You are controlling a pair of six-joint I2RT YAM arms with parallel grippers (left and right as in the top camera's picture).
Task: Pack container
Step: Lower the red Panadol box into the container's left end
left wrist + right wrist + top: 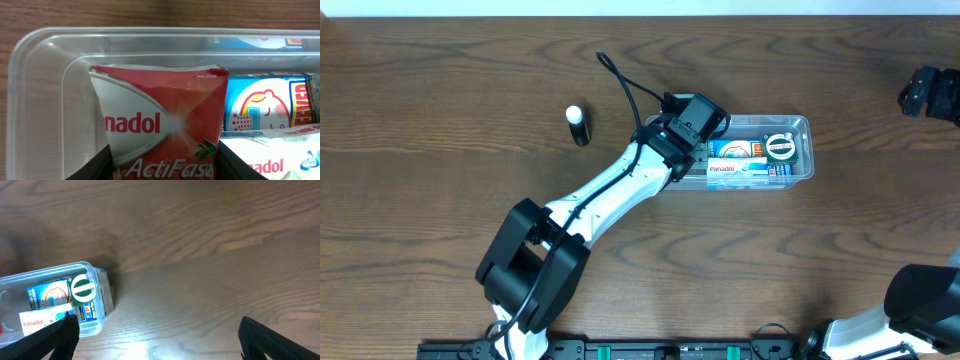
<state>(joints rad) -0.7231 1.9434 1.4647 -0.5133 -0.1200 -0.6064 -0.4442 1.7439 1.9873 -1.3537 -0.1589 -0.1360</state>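
The container (pixel 804 126) is a clear plastic tub lying right of the table's middle. My left gripper (pixel 695 125) is over its left end, shut on a red Panadol ActiFast packet (pixel 160 115). The black fingers (pixel 92 169) press both sides of that packet, which is held up over the container's (pixel 40 55) left end. Inside the tub lie a white Panadol box (pixel 735 172), a colourful packet (pixel 735 150) and a square green box with a round white logo (pixel 781 147). My right gripper (pixel 160 345) hangs open over bare wood, to the right of the container (pixel 100 282), holding nothing.
A small black stick with a white cap (pixel 578 126) stands on the table left of the container. The right gripper's body (pixel 930 93) shows at the far right edge, and the right arm's base (pixel 920 300) sits at the bottom right corner.
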